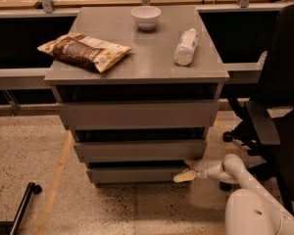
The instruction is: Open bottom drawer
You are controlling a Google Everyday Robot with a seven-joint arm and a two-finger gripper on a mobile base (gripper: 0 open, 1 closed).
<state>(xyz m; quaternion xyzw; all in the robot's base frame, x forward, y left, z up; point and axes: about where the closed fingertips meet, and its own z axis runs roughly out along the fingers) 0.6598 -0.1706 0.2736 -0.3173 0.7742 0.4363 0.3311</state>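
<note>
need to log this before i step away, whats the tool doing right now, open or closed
Tool: low by the floor, at the right end of the bottom drawer front; open, but how far or whether holding cannot be told.

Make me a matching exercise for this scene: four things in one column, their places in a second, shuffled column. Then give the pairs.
Things:
1. white round bowl
2. clear plastic bottle
3. brown and yellow crinkly snack bag
4. pale two-finger gripper

Places:
A. low down, at the right end of the grey bottom drawer front
B. lying on its side on the right part of the grey cabinet top
C. at the back middle of the top
D. on the left part of the top

Pairs: 1-C, 2-B, 3-D, 4-A
</note>
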